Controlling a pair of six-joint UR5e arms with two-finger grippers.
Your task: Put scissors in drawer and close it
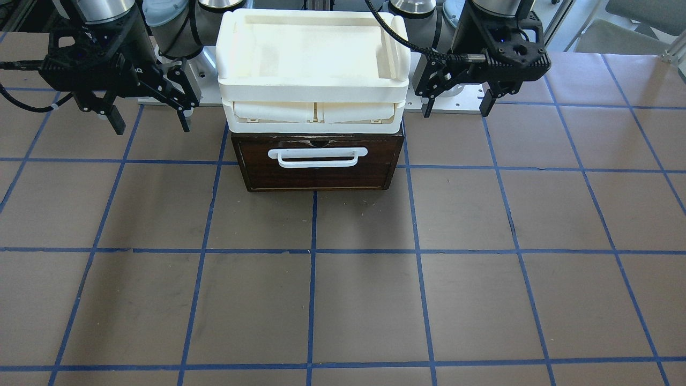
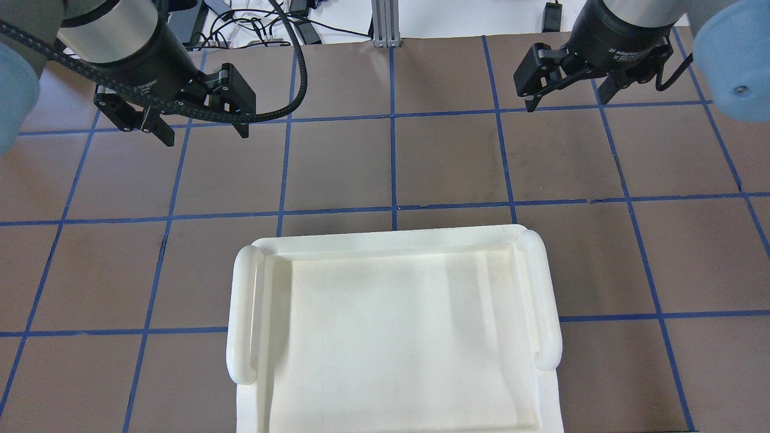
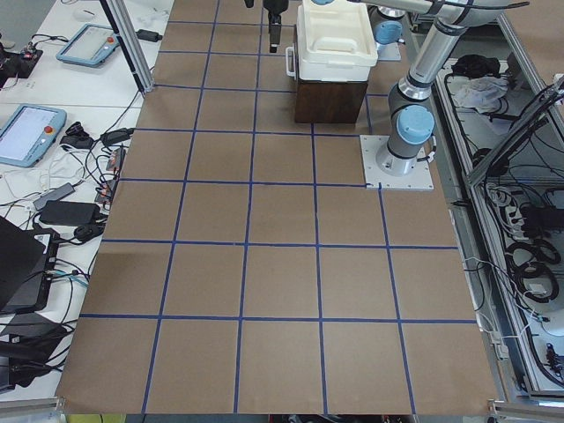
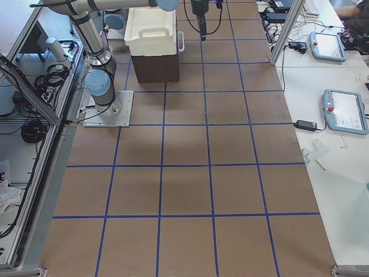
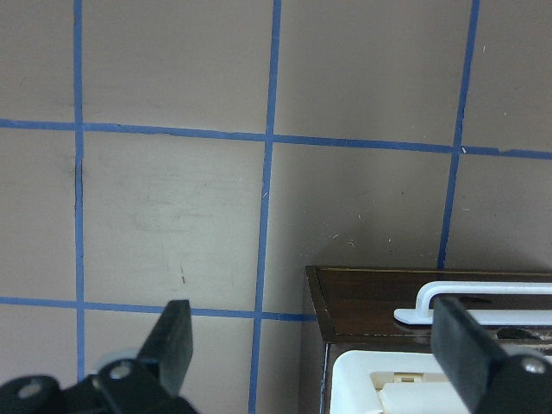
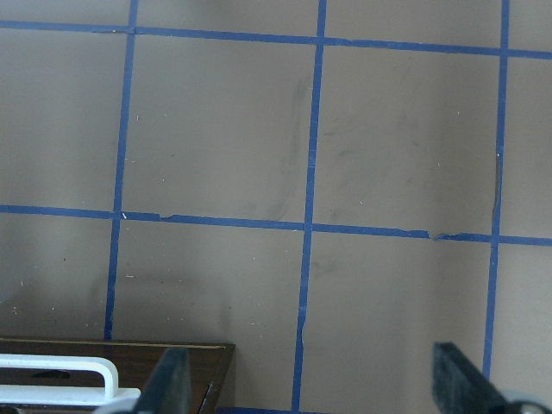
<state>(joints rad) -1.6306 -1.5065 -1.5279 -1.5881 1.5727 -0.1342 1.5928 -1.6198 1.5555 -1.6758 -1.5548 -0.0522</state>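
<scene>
The scissors show in no view. The drawer (image 1: 316,174) is shut; its dark brown front with the white bar handle (image 1: 317,156) sits flush in the wooden box under the cream tray unit. My left gripper (image 1: 456,110) hovers open and empty beside the box, above the table; it also shows in the overhead view (image 2: 204,135). Its wrist view shows the drawer front (image 5: 362,302) between its open fingers (image 5: 172,341). My right gripper (image 1: 151,126) hovers open and empty on the box's other side, also in the overhead view (image 2: 565,102). The drawer corner (image 6: 172,358) shows in its wrist view.
A cream-white plastic tray unit (image 1: 313,69) stands on top of the wooden box and hides it in the overhead view (image 2: 391,331). Brown table with a blue tape grid (image 1: 343,300). Arm base plates (image 3: 397,163) stand beside the box. Operator tablets (image 4: 346,112) lie past the table edge.
</scene>
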